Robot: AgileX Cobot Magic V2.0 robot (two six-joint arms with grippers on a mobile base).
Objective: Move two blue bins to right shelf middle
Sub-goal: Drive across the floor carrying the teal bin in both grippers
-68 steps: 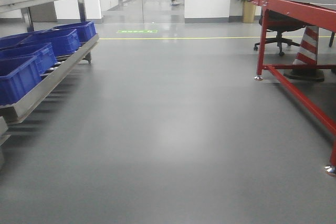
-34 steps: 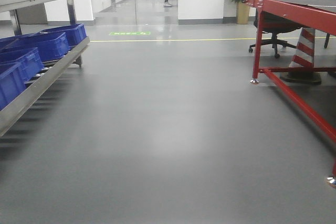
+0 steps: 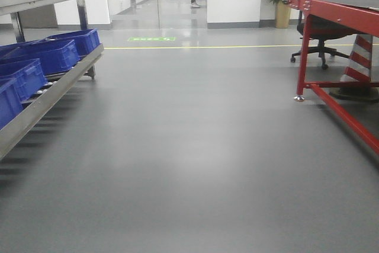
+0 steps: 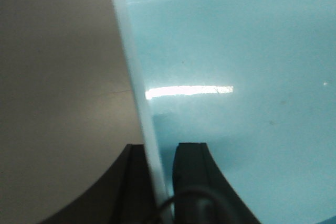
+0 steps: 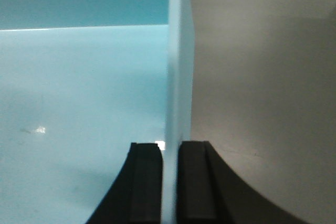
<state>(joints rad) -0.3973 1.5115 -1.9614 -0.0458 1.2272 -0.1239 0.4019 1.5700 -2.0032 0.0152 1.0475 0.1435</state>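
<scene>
the blue plastic bin [image 4: 241, 51] hangs between the two arms, above the grey polished floor [image 3: 189, 146]. in the left wrist view the left gripper [image 4: 164, 153] is clamped on the bin's pale rim [image 4: 131, 61], one black finger [image 4: 191, 156] inside and one outside, with the bin's hollow at its 3 o'clock and bare floor at its 9 o'clock. in the right wrist view the right gripper [image 5: 169, 153] pinches the opposite wall in the same way, hollow at 9 o'clock and floor at 3 o'clock. each gripped wall runs from 6 to 12 o'clock in its own view, so the two arms share the load evenly and neither is nearer; which axis of the bin is the long one cannot be told from so close. ahead, the steel shelf rack [image 3: 47, 96] holding dark blue storage bins [image 3: 56, 54] lies at 10 o'clock, and a red-framed work table [image 3: 337, 13] with a red-and-white striped cone [image 3: 360, 57] under it lies at 2 o'clock. no right-hand shelf shows in the front view, so the goal is probably past 3 o'clock, and the coming move likely depends on the base driving on with a slight turn to the left while both grips keep the bin level.
</scene>
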